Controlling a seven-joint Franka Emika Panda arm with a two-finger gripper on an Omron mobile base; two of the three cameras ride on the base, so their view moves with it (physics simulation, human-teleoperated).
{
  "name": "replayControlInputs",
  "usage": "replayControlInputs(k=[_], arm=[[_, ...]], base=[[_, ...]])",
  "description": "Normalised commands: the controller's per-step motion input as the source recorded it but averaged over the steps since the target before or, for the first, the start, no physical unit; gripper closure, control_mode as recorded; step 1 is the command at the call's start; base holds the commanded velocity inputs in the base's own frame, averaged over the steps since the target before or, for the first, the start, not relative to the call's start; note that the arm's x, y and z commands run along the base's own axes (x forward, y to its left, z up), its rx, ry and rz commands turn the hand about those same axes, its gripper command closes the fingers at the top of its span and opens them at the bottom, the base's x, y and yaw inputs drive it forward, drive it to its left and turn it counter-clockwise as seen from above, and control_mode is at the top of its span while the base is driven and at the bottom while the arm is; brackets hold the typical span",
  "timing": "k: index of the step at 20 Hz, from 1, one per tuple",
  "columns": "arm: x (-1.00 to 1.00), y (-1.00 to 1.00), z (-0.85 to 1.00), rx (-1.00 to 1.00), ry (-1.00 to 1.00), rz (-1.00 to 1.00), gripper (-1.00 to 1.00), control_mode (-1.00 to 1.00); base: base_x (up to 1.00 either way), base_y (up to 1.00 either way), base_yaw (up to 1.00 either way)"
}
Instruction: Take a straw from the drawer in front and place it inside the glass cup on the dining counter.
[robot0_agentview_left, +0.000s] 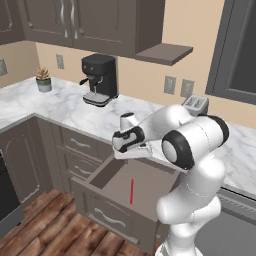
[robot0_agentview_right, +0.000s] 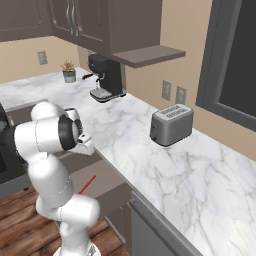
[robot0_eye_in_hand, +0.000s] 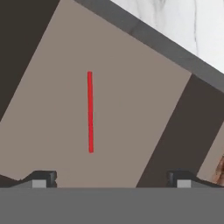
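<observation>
The drawer (robot0_agentview_left: 155, 187) stands pulled out under the marble worktop, its plain brown floor (robot0_eye_in_hand: 135, 100) bare except for the straw. The straw (robot0_agentview_left: 132, 191) (robot0_agentview_right: 87, 185) (robot0_eye_in_hand: 90, 112) is a thin red stick lying flat near the middle of the drawer floor. My gripper (robot0_eye_in_hand: 111, 179) hangs above the open drawer, pointing down into it, open and holding nothing; the straw lies between and ahead of the fingertips (robot0_eye_in_hand: 43, 178). In the left base view the hand (robot0_agentview_left: 131, 145) sits over the drawer's back edge. The glass cup and the dining counter are out of view.
A black coffee machine (robot0_agentview_left: 100, 80), a small potted plant (robot0_agentview_left: 43, 79) and a silver toaster (robot0_agentview_right: 171, 125) stand on the marble worktop (robot0_agentview_right: 165, 170). Narrower shut drawers (robot0_agentview_left: 80, 145) flank the open one on the left. Wall cabinets hang overhead; wooden floor (robot0_agentview_left: 55, 230) lies below.
</observation>
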Motion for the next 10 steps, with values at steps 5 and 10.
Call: replayControlInputs(k=[5,10], arm=[[0.00,0.00,-0.51,0.04,-0.01,0.01,-1.00,-1.00],[0.00,0.00,-0.43,0.05,-0.04,0.00,-1.00,-1.00]], base=[[0.00,0.00,0.00],[0.00,0.00,0.00]])
